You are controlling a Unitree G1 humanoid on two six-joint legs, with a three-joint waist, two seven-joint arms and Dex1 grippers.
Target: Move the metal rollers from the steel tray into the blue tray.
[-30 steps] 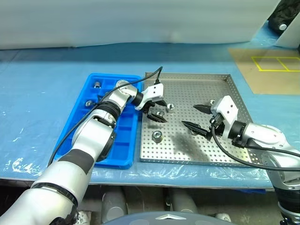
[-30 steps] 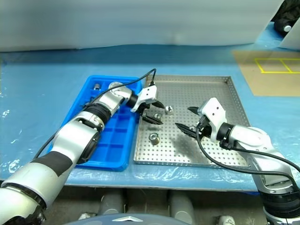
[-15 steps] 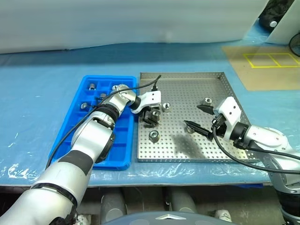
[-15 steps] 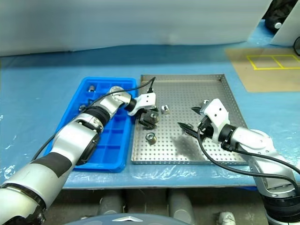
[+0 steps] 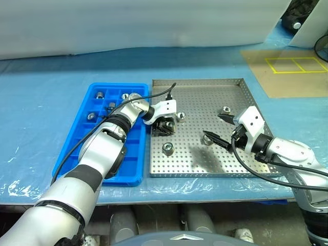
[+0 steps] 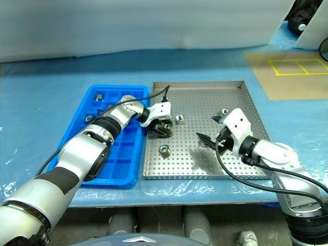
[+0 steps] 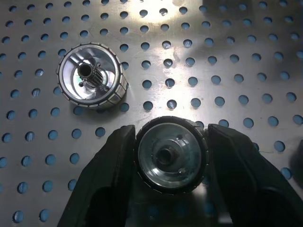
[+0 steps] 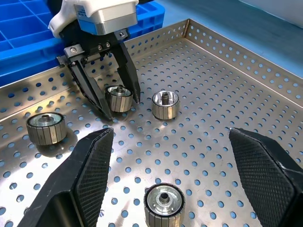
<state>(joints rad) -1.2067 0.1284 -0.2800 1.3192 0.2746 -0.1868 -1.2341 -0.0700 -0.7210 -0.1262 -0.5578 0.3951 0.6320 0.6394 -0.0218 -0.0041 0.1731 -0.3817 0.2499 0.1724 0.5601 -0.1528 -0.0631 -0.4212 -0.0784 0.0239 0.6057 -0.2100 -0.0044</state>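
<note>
The steel tray (image 5: 205, 97) holds several metal rollers. My left gripper (image 5: 165, 125) is at the tray's left side, shut on one roller (image 7: 170, 158) that stands on the perforated floor, a finger (image 7: 111, 170) pressed against each side. A second roller (image 5: 181, 116) lies just beside it. Others lie loose in the tray (image 5: 167, 148) (image 5: 224, 109) (image 5: 208, 139). My right gripper (image 5: 212, 125) hovers open over the tray's right half with nothing between its fingers. The blue tray (image 5: 102, 154) lies left of the steel tray, with a few rollers (image 5: 100, 94) in its far compartments.
A brown cardboard sheet (image 5: 287, 72) with yellow lines lies at the back right on the pale blue table cover (image 5: 41, 102). A black cable (image 5: 102, 130) runs along my left arm over the blue tray. The table's front edge is close below both trays.
My left gripper sank a little and its jaws closed from open onto the roller between them. The right gripper moved a little to the right and stayed open. The camera view shifted slightly.
</note>
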